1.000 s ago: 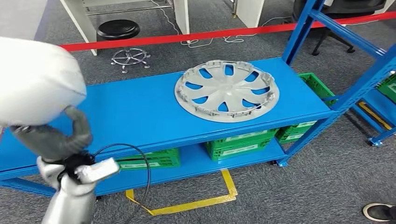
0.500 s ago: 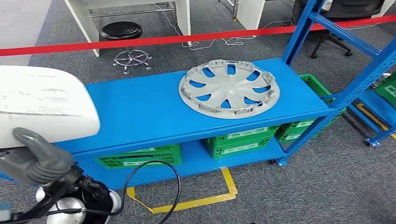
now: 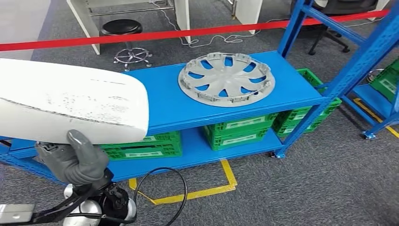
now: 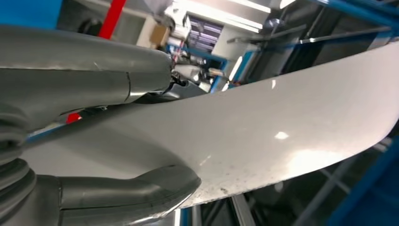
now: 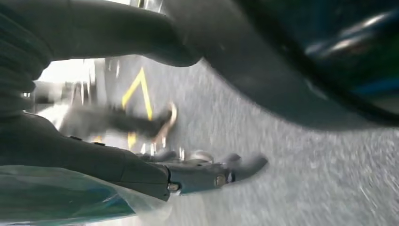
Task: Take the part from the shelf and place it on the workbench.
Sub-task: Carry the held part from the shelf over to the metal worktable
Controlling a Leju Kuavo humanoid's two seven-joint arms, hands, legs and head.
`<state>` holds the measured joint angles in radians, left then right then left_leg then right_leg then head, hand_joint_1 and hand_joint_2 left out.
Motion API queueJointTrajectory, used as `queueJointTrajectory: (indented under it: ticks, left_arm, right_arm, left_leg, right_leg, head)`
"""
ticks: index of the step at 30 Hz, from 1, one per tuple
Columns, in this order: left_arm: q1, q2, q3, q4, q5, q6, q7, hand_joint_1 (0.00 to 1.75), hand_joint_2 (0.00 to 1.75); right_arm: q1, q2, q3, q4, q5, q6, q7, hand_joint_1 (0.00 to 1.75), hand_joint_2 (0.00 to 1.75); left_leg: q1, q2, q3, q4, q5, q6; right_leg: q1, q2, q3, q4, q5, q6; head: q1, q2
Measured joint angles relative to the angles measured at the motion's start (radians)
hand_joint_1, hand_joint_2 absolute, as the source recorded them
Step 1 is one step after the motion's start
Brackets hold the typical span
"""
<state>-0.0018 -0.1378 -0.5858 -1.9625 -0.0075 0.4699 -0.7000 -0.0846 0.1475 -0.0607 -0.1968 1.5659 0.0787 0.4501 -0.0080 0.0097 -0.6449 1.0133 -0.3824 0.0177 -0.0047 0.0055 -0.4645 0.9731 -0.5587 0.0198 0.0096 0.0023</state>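
One broad white part [image 3: 70, 106] is what you are carrying, and it is off the blue shelf [image 3: 164, 106], held up at the robot's left side, above and in front of the left robot hand [image 3: 75, 162]. Judge it as a thin, curved shell: probably light for its size, fairly stiff, but with some flex along its length. The skin looks smooth and glossy in the left wrist view, so expect it to be slippery. It also carries scuffs and specks, so further knocks would mark it.

Your hold is at one edge only. In the left wrist view the thumb [image 4: 84, 80] lies across one face of the part [image 4: 282, 127] and the fingers [image 4: 131, 193] curl under the other, so the left robot hand is closed around the rim. Most of the panel hangs out beyond that hold, well past the fingers. That long overhang will lever against the grip if you swing fast, so keep turns slow. A hold nearer the middle of the long edge would balance better.

The right robot hand [image 5: 94, 160] hangs over the grey floor, thumb and fingers apart with nothing between them, though that view is blurred. A grey wheel cover [image 3: 226, 79] lies flat on the shelf's upper level, well apart from both hands. You have no worktop in sight here.
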Motion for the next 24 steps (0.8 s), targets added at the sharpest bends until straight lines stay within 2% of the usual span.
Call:
queueJointTrajectory:
  ticks: [1,3,5,6,7,8,9,11,12,13,14,16,17,18,19,21,22,23,24]
  left_arm:
    - [0.000,-0.002,0.003,0.003,0.003,-0.014,0.000,1.75,1.75]
    - [0.001,-0.007,0.013,0.006,0.008,-0.035,0.000,1.75,1.75]
    - [0.005,-0.009,0.023,0.007,0.012,-0.050,0.000,1.75,1.75]
    - [0.008,-0.009,0.028,0.007,0.015,-0.057,0.000,1.75,1.75]
    - [0.012,-0.009,0.034,0.008,0.018,-0.065,0.000,1.75,1.75]
    - [0.016,-0.009,0.040,0.008,0.020,-0.072,0.000,1.75,1.75]
    - [0.020,-0.010,0.045,0.008,0.019,-0.079,0.000,1.75,1.75]
    - [0.027,-0.017,0.055,0.008,0.012,-0.086,0.000,1.75,1.75]
    - [0.030,-0.021,0.060,0.007,0.008,-0.087,0.000,1.75,1.75]
    - [0.033,-0.025,0.065,0.007,0.006,-0.088,0.000,1.75,1.75]
    - [0.035,-0.028,0.070,0.006,0.005,-0.088,0.000,1.75,1.75]
    - [0.040,-0.033,0.082,0.004,0.006,-0.087,0.000,1.75,1.75]
    - [0.043,-0.035,0.089,0.003,0.006,-0.083,0.000,1.75,1.75]
    - [0.045,-0.037,0.094,0.002,0.007,-0.077,0.000,1.75,1.75]
    - [0.047,-0.038,0.099,0.002,0.008,-0.071,0.000,1.75,1.75]
    - [0.052,-0.038,0.105,0.002,0.009,-0.062,0.000,1.75,1.75]
    - [0.054,-0.038,0.107,0.002,0.009,-0.060,0.000,1.75,1.75]
    - [0.056,-0.039,0.110,0.002,0.008,-0.059,0.000,1.75,1.75]
    - [0.058,-0.039,0.112,0.002,0.007,-0.058,0.000,1.75,1.75]
  right_arm:
    - [-0.011,-0.005,0.075,0.000,-0.003,0.014,0.002,0.00,1.75]
    - [-0.027,-0.014,0.207,0.000,-0.028,0.021,0.013,0.00,1.75]
    - [-0.032,-0.020,0.268,0.000,-0.082,0.021,0.044,0.00,1.75]
    - [-0.032,-0.022,0.277,0.000,-0.115,0.022,0.066,0.00,1.75]
    - [-0.032,-0.023,0.281,0.000,-0.145,0.024,0.087,0.00,1.75]
    - [-0.034,-0.024,0.280,0.000,-0.167,0.028,0.102,0.00,1.75]
    - [-0.036,-0.024,0.280,0.000,-0.179,0.032,0.109,0.00,1.75]
    - [-0.045,-0.025,0.292,0.000,-0.146,0.038,0.086,0.00,1.75]
    - [-0.050,-0.024,0.306,-0.001,-0.114,0.039,0.068,0.00,1.75]
    - [-0.056,-0.024,0.326,-0.001,-0.079,0.040,0.052,0.00,1.75]
    - [-0.061,-0.024,0.348,-0.001,-0.052,0.040,0.040,0.00,1.75]
    - [-0.071,-0.025,0.397,-0.001,-0.023,0.041,0.026,0.00,1.75]
    - [-0.076,-0.025,0.425,-0.001,-0.018,0.042,0.023,0.00,1.75]
    - [-0.082,-0.026,0.454,-0.001,-0.016,0.044,0.023,0.00,1.75]
    - [-0.088,-0.028,0.484,-0.001,-0.015,0.046,0.024,0.00,1.75]
    - [-0.097,-0.030,0.536,-0.001,-0.015,0.048,0.028,0.00,1.75]
    - [-0.099,-0.031,0.557,-0.001,-0.017,0.048,0.030,0.00,1.75]
    - [-0.100,-0.031,0.577,-0.001,-0.023,0.048,0.035,0.00,1.75]
    - [-0.097,-0.033,0.592,0.000,-0.043,0.046,0.044,0.00,1.75]
  left_leg:
    - [0.002,0.000,-0.004,0.007,-0.013,-0.007]
    - [0.006,-0.002,-0.020,0.065,-0.089,-0.019]
    - [0.008,-0.002,-0.039,0.163,-0.178,-0.027]
    - [0.010,-0.002,-0.045,0.214,-0.204,-0.029]
    - [0.011,-0.002,-0.046,0.255,-0.216,-0.030]
    - [0.012,-0.002,-0.036,0.277,-0.211,-0.030]
    - [0.013,-0.002,-0.012,0.269,-0.191,-0.029]
    - [0.012,-0.004,0.078,0.153,-0.143,-0.019]
    - [0.011,-0.004,0.125,0.081,-0.135,-0.012]
    - [0.008,-0.005,0.157,0.026,-0.135,-0.007]
    - [0.006,-0.006,0.173,-0.006,-0.141,-0.003]
    - [0.006,-0.004,0.172,-0.026,-0.139,0.003]
    - [0.008,-0.001,0.166,-0.032,-0.133,0.008]
    - [0.011,0.002,0.158,-0.037,-0.125,0.016]
    - [0.014,0.006,0.146,-0.039,-0.114,0.023]
    - [0.012,0.009,0.118,-0.038,-0.092,0.030]
    - [0.011,0.010,0.102,-0.037,-0.080,0.030]
    - [0.010,0.010,0.084,-0.035,-0.068,0.030]
    - [0.010,0.011,0.066,-0.032,-0.057,0.028]
  right_leg:
    - [-0.001,0.000,-0.006,0.000,0.008,-0.009]
    - [-0.003,-0.004,-0.022,-0.001,0.027,-0.022]
    - [-0.002,-0.008,-0.037,0.000,0.042,-0.028]
    - [-0.002,-0.009,-0.044,0.001,0.049,-0.028]
    - [-0.002,-0.011,-0.053,0.003,0.057,-0.028]
    - [-0.001,-0.011,-0.064,0.006,0.066,-0.028]
    - [0.000,-0.011,-0.077,0.010,0.075,-0.027]
    - [0.001,-0.010,-0.101,0.017,0.090,-0.024]
    - [0.002,-0.009,-0.110,0.020,0.095,-0.020]
    - [0.003,-0.008,-0.116,0.022,0.102,-0.016]
    - [0.004,-0.008,-0.121,0.023,0.109,-0.010]
    - [0.004,-0.008,-0.130,0.024,0.121,0.003]
    - [0.003,-0.007,-0.137,0.029,0.113,0.009]
    - [0.003,-0.006,-0.146,0.045,0.088,0.014]
    - [0.003,-0.005,-0.157,0.078,0.048,0.018]
    - [0.002,-0.005,-0.174,0.189,-0.049,0.025]
    - [0.001,-0.005,-0.173,0.243,-0.075,0.028]
    - [0.000,-0.006,-0.163,0.277,-0.077,0.032]
    - [-0.002,-0.006,-0.141,0.282,-0.055,0.035]
  head:
    - [0.000,0.000]
    - [-0.002,0.000]
    - [-0.003,0.000]
    - [-0.003,0.000]
    - [-0.003,0.000]
    - [-0.003,0.000]
    - [-0.003,0.000]
    - [-0.003,0.000]
    - [-0.003,0.000]
    - [-0.002,0.000]
    - [-0.002,0.000]
    - [-0.002,0.000]
    - [-0.002,0.000]
    - [0.000,0.000]
    - [0.002,0.000]
    - [0.005,0.000]
    - [0.005,0.000]
    - [0.005,0.000]
    - [0.005,0.000]
